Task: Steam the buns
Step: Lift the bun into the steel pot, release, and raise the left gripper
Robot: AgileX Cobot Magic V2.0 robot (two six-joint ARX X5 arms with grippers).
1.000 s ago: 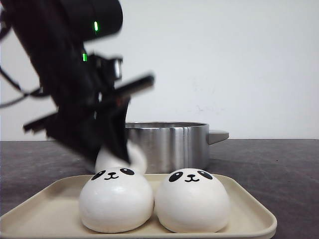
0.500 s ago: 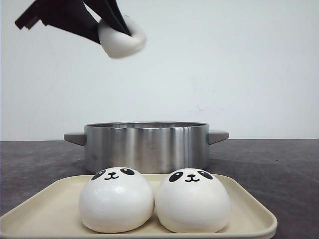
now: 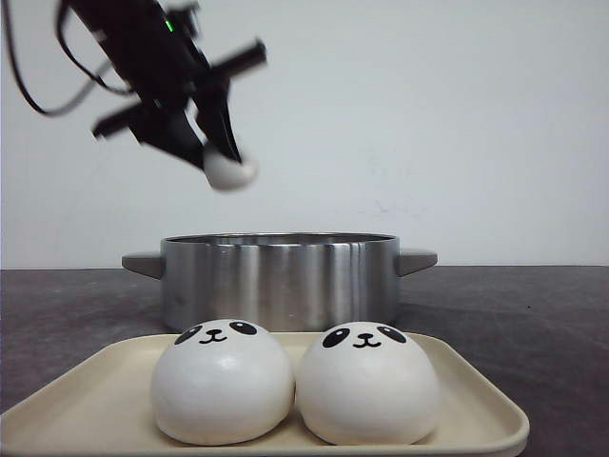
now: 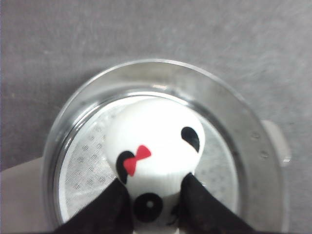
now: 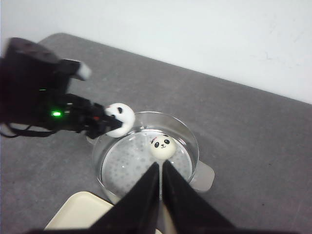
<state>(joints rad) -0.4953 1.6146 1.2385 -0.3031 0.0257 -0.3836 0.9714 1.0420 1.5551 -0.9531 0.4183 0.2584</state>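
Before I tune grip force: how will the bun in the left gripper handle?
Likely soft: the held bun seems to narrow between the left gripper fingers. Probably light, carried high above the pot. Its smooth dome may slip.

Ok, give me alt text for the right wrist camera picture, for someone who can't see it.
The left gripper holds a panda bun over the rim of a steel pot on a dark grey table. One panda bun already sits on the pot's perforated steamer insert; a beige tray corner shows nearby.

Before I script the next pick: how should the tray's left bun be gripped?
Likely from above, fingers closing on the flanks of the left bun below the dome's widest part. Its right flank touches the right bun on the tray, so squeezing front-to-back seems safer.
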